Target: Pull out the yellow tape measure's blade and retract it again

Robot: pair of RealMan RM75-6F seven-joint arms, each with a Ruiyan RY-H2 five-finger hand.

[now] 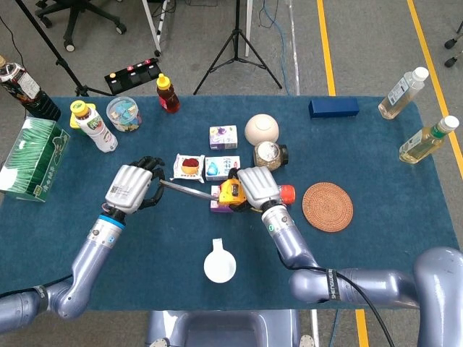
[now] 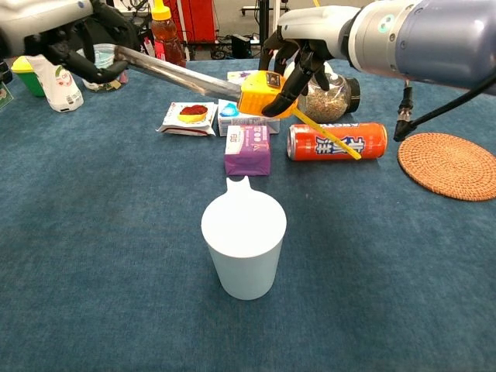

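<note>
Above the blue table (image 1: 376,238), mid-frame, the tape case (image 1: 231,192) is gripped by the right hand (image 1: 255,189); the thin, springy blade (image 2: 180,75) is pinched at its tip by the left hand (image 1: 132,189).
</note>
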